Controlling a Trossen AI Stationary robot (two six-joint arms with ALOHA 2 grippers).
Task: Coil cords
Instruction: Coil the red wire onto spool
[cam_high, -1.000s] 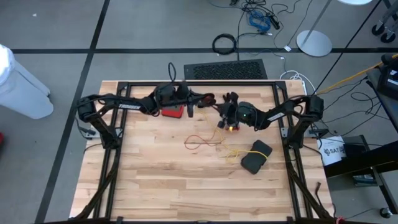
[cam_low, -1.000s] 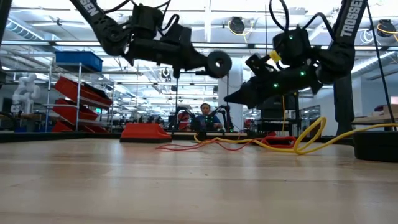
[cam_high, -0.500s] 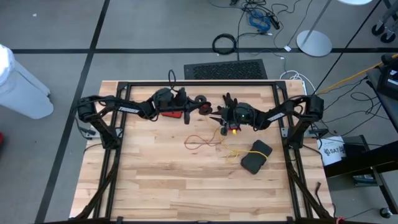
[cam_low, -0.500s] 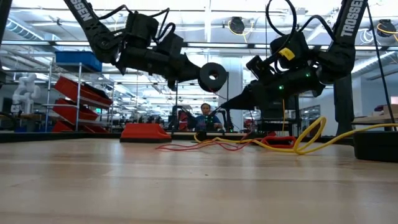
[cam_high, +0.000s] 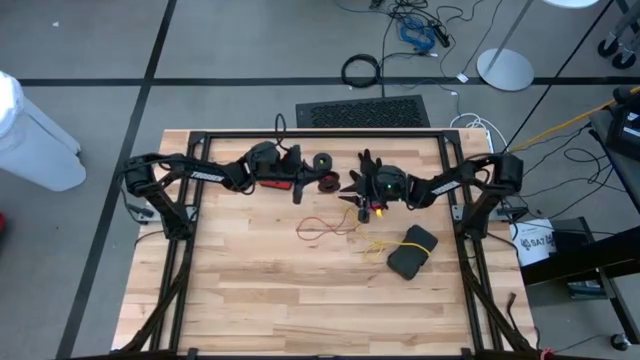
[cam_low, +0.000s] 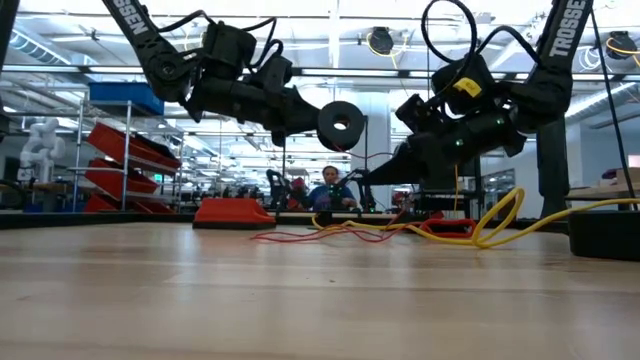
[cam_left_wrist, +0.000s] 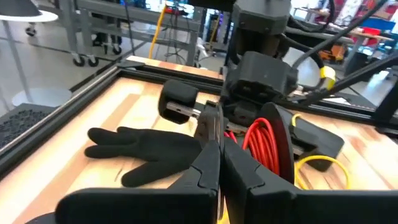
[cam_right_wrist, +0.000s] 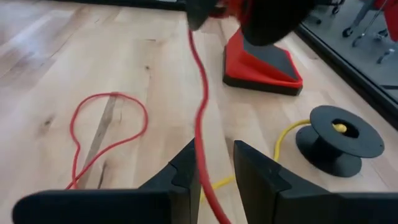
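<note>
My left gripper (cam_high: 303, 180) is shut on a black reel (cam_low: 342, 120) wound with red-orange cord (cam_left_wrist: 267, 140), held above the table's far middle. From the reel the red cord runs down (cam_right_wrist: 200, 124) to a loose loop (cam_high: 320, 226) on the table. My right gripper (cam_right_wrist: 214, 152) stands open just right of the reel, with the hanging red cord between its fingers; I cannot tell whether they touch it. The yellow cord (cam_high: 375, 245) lies on the table, and its black reel (cam_right_wrist: 339, 146) rests on one flat face. My left gripper pinches the rim of one of the reel's side discs (cam_left_wrist: 210, 121) between its two fingers (cam_left_wrist: 202, 174). The fingers come nearly level from the table's left. The reel hangs clear of the table, on edge, its holed face toward the near edge.
A black glove (cam_left_wrist: 149, 149) lies flat by the far edge. A red wedge-shaped block (cam_right_wrist: 261, 65) sits under the left arm. A black pouch (cam_high: 412, 250) lies to the right of the yellow cord. The near half of the wooden table (cam_high: 300, 310) holds nothing.
My left gripper has come down and tipped forward, lowering the reel toward the right gripper. My right gripper has sunk a little and tipped its fingers over toward the reel and the hanging red cord. The cords on the table lie as before.
</note>
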